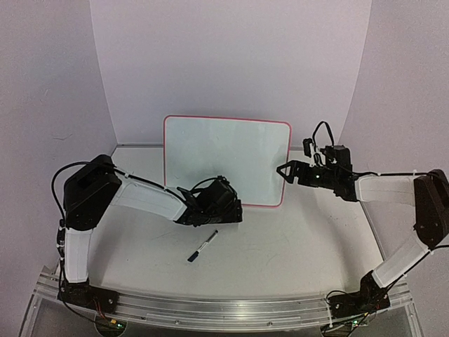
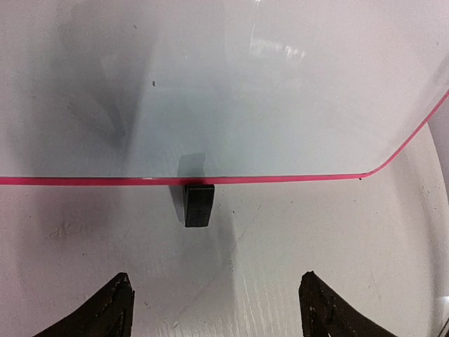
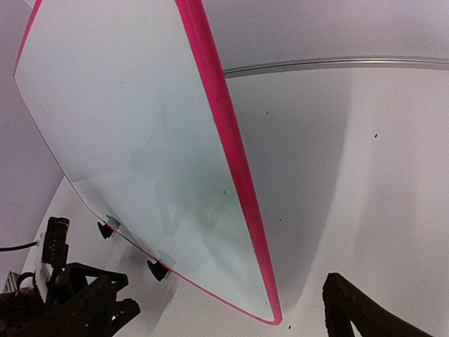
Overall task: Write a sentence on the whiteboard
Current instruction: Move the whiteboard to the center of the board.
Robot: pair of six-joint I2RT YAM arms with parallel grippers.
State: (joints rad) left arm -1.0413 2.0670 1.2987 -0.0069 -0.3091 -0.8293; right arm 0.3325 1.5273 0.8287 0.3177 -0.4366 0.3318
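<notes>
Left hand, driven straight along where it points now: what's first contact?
Likely the black foot under the whiteboard's red bottom rim, roughly centred ahead of the left hand; the rim sits just behind it. Depth to it over the table is unclear.

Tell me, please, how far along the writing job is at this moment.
Done: nothing visible; the whiteboard stands upright and its face is blank. In hand: nothing; the marker lies on the table, the left gripper is open and empty near the board's lower edge, and the right gripper is open astride its right edge. Left: picking up the marker and writing the whole sentence.
</notes>
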